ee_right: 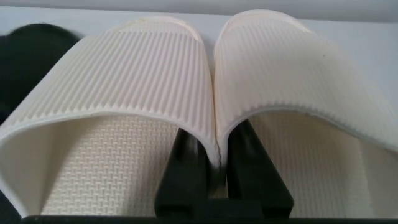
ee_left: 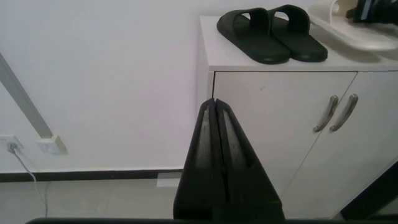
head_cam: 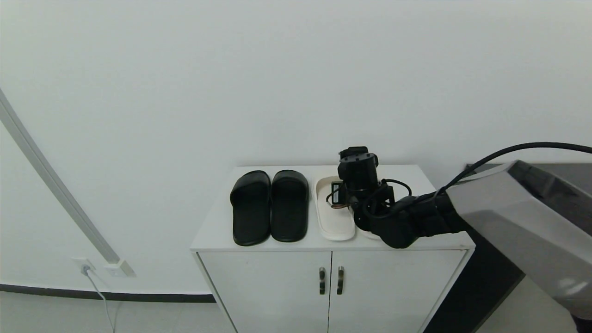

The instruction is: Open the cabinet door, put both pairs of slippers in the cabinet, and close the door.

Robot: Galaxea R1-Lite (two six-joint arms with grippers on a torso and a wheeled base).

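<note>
A white cabinet (head_cam: 268,291) stands against the wall with both doors closed and two handles (head_cam: 330,280) at the centre seam. On its top lie a pair of black slippers (head_cam: 270,206) and, to their right, a pair of white slippers (head_cam: 334,222). My right gripper (head_cam: 336,193) sits over the white pair. In the right wrist view one finger (ee_right: 186,168) reaches under each ribbed strap, and my right gripper (ee_right: 216,158) is shut on the two touching inner edges of the white slippers (ee_right: 143,74). My left gripper (ee_left: 215,106) is shut and empty, held back in front of the cabinet (ee_left: 273,118) at about the height of its top.
A wall socket (head_cam: 84,267) with a cable hangs low on the left wall, under a slanted grey conduit (head_cam: 51,180). A dark surface (head_cam: 490,277) borders the cabinet's right side. Bare floor lies in front of the doors.
</note>
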